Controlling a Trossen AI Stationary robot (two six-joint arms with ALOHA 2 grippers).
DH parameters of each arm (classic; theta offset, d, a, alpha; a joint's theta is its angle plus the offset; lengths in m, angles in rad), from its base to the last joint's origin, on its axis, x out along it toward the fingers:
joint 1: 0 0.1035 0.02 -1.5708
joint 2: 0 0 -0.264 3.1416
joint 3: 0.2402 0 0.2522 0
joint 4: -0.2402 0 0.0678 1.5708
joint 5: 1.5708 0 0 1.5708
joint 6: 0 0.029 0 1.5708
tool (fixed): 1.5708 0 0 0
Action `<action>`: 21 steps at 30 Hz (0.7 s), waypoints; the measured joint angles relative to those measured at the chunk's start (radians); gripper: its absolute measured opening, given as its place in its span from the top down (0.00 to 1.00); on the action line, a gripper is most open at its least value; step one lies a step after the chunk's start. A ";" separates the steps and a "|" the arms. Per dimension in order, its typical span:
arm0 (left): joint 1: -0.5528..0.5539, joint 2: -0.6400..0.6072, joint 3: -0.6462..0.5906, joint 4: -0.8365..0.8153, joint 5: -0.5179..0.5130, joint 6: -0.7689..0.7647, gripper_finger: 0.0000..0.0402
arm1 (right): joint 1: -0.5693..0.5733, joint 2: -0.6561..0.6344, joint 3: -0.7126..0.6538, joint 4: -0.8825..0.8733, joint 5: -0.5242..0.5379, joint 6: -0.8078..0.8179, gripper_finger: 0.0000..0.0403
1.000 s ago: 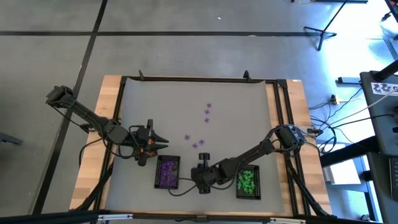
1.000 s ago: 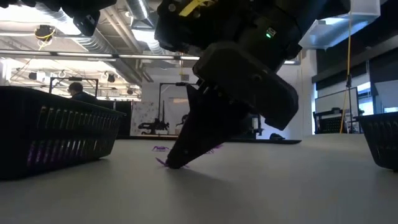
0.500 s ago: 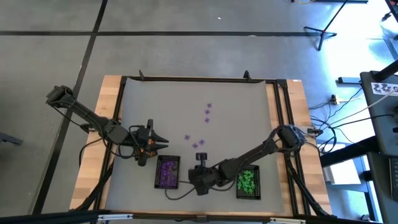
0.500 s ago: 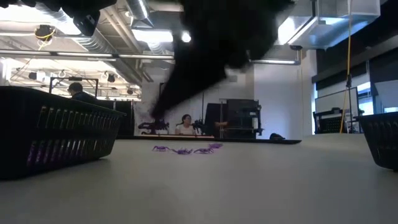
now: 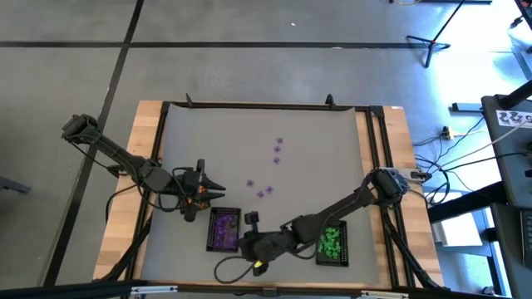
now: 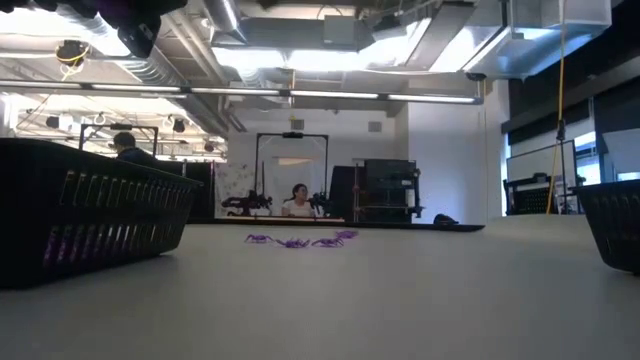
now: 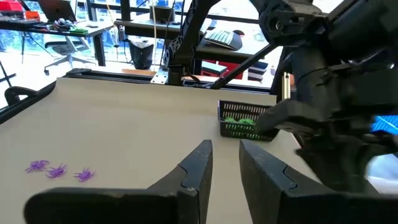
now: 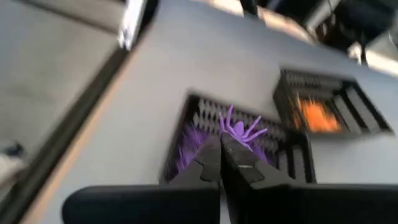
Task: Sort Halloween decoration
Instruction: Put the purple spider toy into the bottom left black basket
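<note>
A purple spider (image 8: pixel 239 130) was pinched at the tips of the right gripper (image 8: pixel 222 144), whose fingers were closed tight on it, its legs sticking out above them. In the right wrist view it hung over the tray of purple trinkets (image 8: pixel 205 140), with a second tray holding orange pieces (image 8: pixel 318 115) just beside that one. From above, the right gripper (image 5: pixel 252 221) sat at the near edge of the table, just beside the purple tray (image 5: pixel 223 230), its arm stretching across from the right.

Several purple spiders (image 5: pixel 264 192) lay loose on the grey mat, with more (image 5: pixel 278 149) farther toward the table's far side. The low view showed them as a small cluster (image 6: pixel 298 240) out on the surface, and the left wrist view caught three (image 7: pixel 57 170) in a row. Green trinkets (image 5: pixel 331 241) filled a tray near the right side of the table, also seen in the left wrist view (image 7: pixel 241 123).

The left gripper (image 5: pixel 210 189) waited near the left side of the table, just beyond the purple tray. Its fingers (image 7: pixel 198 165) stood slightly apart with nothing between them.

In the low view, dark mesh trays (image 6: pixel 90 205) framed both sides, and a person (image 6: pixel 297 200) sat in the room behind the table.
</note>
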 joint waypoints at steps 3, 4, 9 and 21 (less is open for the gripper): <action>0.000 0.000 0.000 0.000 0.000 0.000 0.81 | -0.020 0.018 0.000 0.094 -0.065 -0.014 1.00; 0.000 0.000 0.000 0.000 0.000 0.000 0.81 | -0.029 0.026 0.000 0.106 -0.085 -0.013 1.00; 0.000 0.000 0.000 0.000 0.000 0.000 0.81 | -0.073 0.052 -0.001 0.108 -0.136 0.020 0.90; 0.000 0.000 0.000 0.000 0.000 0.000 0.81 | -0.091 0.004 -0.001 -0.127 0.055 0.067 0.62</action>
